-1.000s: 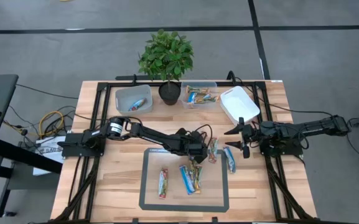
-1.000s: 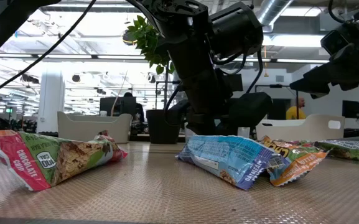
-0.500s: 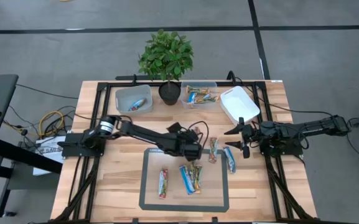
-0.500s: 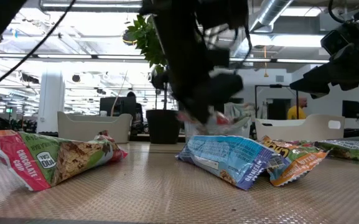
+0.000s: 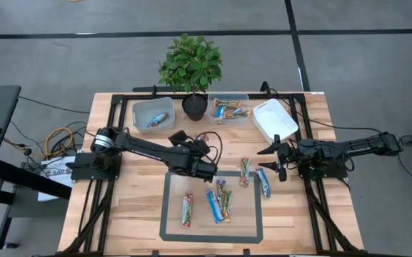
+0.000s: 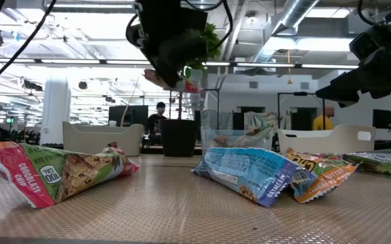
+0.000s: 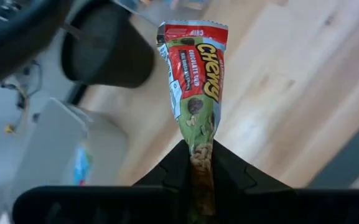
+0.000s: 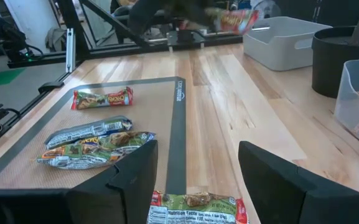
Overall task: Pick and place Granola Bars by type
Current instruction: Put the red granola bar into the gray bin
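Note:
My left gripper [image 7: 201,163] is shut on a red-and-green Chewy granola bar [image 7: 195,74] and stands above the mat's far edge [image 5: 207,170]. In the low view the bar [image 6: 181,83] hangs high over the table. On the grey-bordered mat [image 5: 164,207] lie a red-and-green bar [image 5: 187,210], a blue bar [image 5: 213,205] and a green-tan bar [image 5: 225,198]. Across the mat's far border near its right corner lies another red-and-green bar, and off the mat to the right a blue bar [image 5: 263,183]. My right gripper [image 5: 273,160] rests open at the table's right. My left gripper pinches one end of the bar [image 7: 199,142] between its two fingers. The fingers slant downward, and the bar runs on past their tips in line with them. The bar is lifted clear of the table, its red end [image 7: 191,31] farthest from the fingers.
At the far edge stand a grey bin [image 5: 153,114] holding a blue bar, a potted plant [image 5: 191,71], a clear bin [image 5: 228,108] with several bars and a white tub [image 5: 273,119]. Black frame rails run along both table sides.
My left gripper has risen from the mat's far edge and drawn back toward the table's left, taking the red-and-green bar up with it. The bar, low by the table a second ago, now hangs well clear of it.

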Motion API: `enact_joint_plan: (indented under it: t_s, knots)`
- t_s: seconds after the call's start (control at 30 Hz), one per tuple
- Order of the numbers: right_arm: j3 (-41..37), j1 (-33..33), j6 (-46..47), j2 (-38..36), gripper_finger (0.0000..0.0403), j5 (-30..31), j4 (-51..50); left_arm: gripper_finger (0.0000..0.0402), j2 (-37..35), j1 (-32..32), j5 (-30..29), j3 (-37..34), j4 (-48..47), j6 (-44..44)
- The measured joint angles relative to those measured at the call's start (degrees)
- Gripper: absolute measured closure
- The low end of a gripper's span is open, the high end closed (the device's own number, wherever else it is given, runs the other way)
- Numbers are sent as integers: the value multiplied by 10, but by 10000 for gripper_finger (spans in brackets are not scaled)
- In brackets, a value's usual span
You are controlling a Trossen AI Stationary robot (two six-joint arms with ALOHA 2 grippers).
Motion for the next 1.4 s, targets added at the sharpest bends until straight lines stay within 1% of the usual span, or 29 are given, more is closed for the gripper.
enact_joint_plan:
  t_s: [0.07, 0.23, 0.3, 0.43, 0.57, 0.67, 0.83, 0.9, 0.97, 1.03, 1.17, 1.27, 1.4]
  knots:
    - [0, 0, 0, 0, 184, 0, 0, 364, -6, 1, -18, 0, -10, 5]
    - [0, 0, 0, 0, 184, 0, 0, 365, -28, 15, -97, -1, -42, 27]
    - [0, 0, 0, 0, 184, 0, 0, 366, -44, 25, -122, -16, -50, 26]
    - [0, 0, 0, 0, 184, 0, 0, 366, -88, 55, -128, -60, -63, 25]
    - [0, 0, 0, 0, 184, 0, 0, 366, -137, 85, -122, -116, -63, 20]
    - [0, 0, 0, 0, 184, 0, 0, 366, -173, 106, -111, -157, -52, 13]
    - [0, 0, 0, 0, 184, 0, 0, 365, -226, 146, -65, -222, -16, 10]
    - [0, 0, 0, 0, 184, 0, 0, 365, -248, 169, -27, -247, 12, 15]
    - [0, 0, 0, 0, 184, 0, 0, 365, -270, 195, 23, -266, 46, 32]
    - [0, 0, 0, 0, 184, 0, 0, 365, -293, 221, 66, -283, 94, 52]
    - [0, 0, 0, 0, 184, 0, 0, 365, -323, 257, 126, -299, 176, 96]
    - [0, 0, 0, 0, 184, 0, 0, 365, -332, 278, 140, -299, 200, 126]
    - [0, 0, 0, 0, 184, 0, 0, 365, -330, 313, 139, -299, 156, 145]
